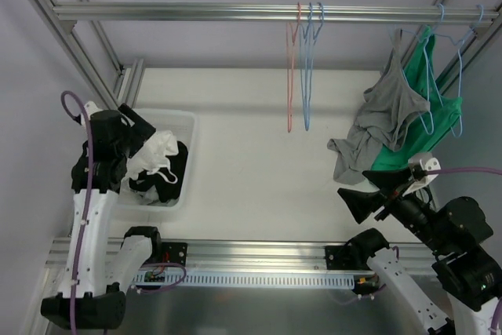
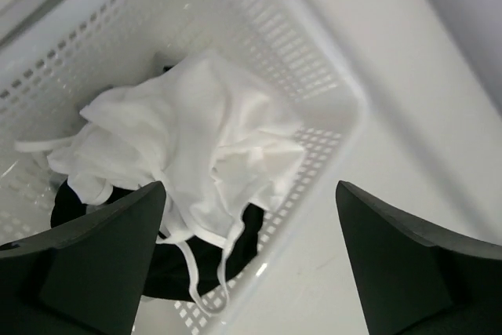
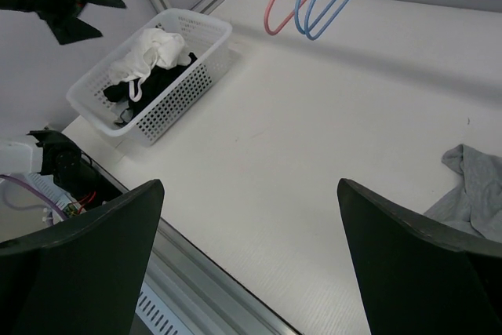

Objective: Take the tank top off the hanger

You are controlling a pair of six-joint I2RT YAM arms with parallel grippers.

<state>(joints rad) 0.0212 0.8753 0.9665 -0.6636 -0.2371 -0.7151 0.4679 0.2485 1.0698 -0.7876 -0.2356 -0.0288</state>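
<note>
A grey tank top (image 1: 386, 111) hangs by one strap from a light blue hanger (image 1: 427, 84) on the rail at the far right. Its lower part droops onto the table, and a corner shows in the right wrist view (image 3: 474, 186). A green tank top (image 1: 427, 143) hangs behind it on another blue hanger (image 1: 456, 92). My right gripper (image 1: 375, 187) is open and empty just below the grey top, above the bare table (image 3: 249, 182). My left gripper (image 1: 135, 129) is open and empty over the white basket (image 2: 249, 186).
The white basket (image 1: 187, 127) at the left holds a white garment (image 2: 196, 139) on a black one (image 2: 169, 260). It also shows in the right wrist view (image 3: 205, 23). A red hanger (image 1: 291, 68) and two blue ones (image 1: 310, 68) hang bare from the rail (image 1: 196, 11).
</note>
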